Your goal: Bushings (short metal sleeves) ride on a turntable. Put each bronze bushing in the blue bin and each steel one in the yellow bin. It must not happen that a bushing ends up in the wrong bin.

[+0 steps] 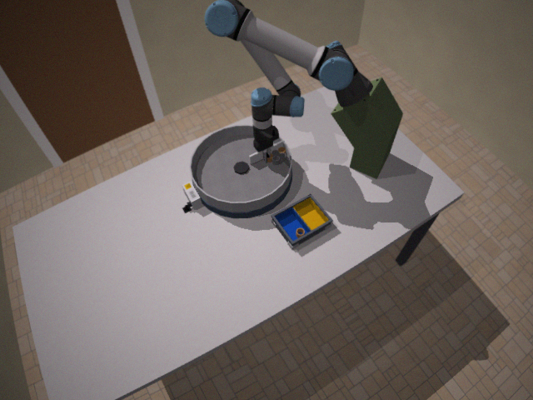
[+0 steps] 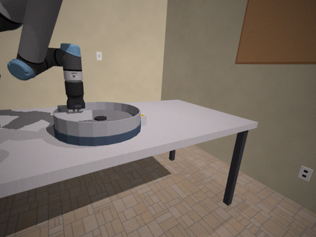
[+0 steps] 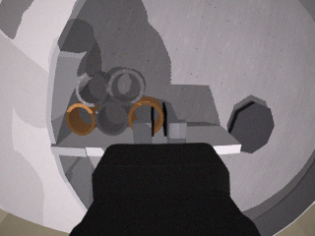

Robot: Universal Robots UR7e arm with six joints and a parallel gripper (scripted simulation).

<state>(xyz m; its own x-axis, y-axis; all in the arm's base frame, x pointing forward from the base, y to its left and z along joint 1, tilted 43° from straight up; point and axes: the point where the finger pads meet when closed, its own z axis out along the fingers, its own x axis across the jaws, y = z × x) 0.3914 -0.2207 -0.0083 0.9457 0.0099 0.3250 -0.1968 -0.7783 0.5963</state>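
Note:
My gripper is down inside the turntable. It is shut on the right-hand wall of a bronze bushing, one finger inside the ring and one outside. Another bronze bushing stands at the left in the wrist view. Three steel bushings are clustered beside and between the bronze ones. A bronze bushing lies in the blue bin. The yellow bin is empty. The exterior view shows no bushings.
A straight pale barrier runs from the rim beside the gripper. A dark hub sits mid-turntable, inside the raised rim. A white box adjoins the turntable. A green stand carries the arm.

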